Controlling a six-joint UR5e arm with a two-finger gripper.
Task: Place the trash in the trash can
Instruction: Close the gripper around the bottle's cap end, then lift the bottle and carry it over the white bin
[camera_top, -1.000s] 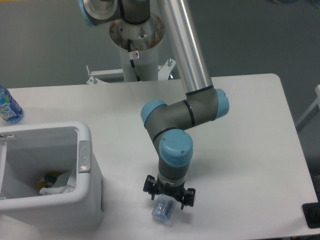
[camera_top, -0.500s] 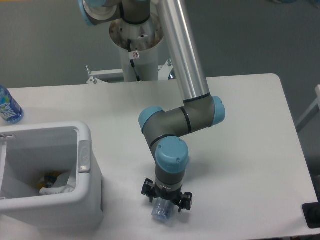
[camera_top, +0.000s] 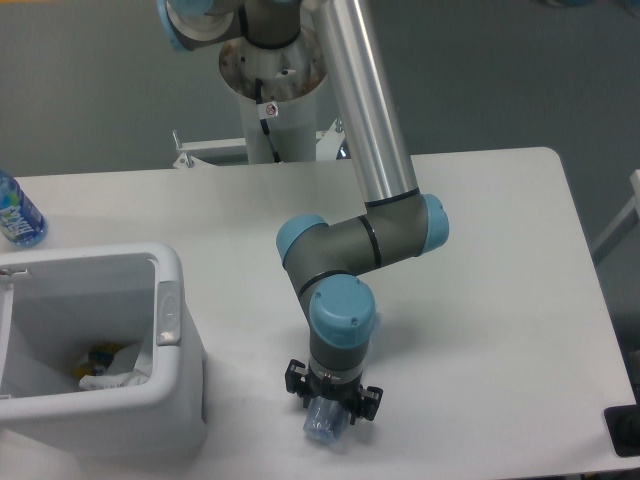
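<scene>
The crushed clear plastic bottle (camera_top: 323, 421) with a blue label lies on the table near the front edge. My gripper (camera_top: 330, 405) points straight down right over it, and its black body covers the bottle's upper end. The fingers are in view, on either side of the bottle's upper end. The white trash can (camera_top: 182, 390) stands at the front left with its grey latch (camera_top: 167, 312) facing the arm. The crumpled white paper scrap (camera_top: 112, 371) lies inside the can.
An intact blue-labelled water bottle (camera_top: 16, 212) stands at the table's far left edge. The robot's base column (camera_top: 272, 95) rises behind the table. A black object (camera_top: 624, 430) sits off the table's front right corner.
The arm has folded in and the gripper has come down and slightly left onto the crushed bottle. The bottle has stayed where it was.
</scene>
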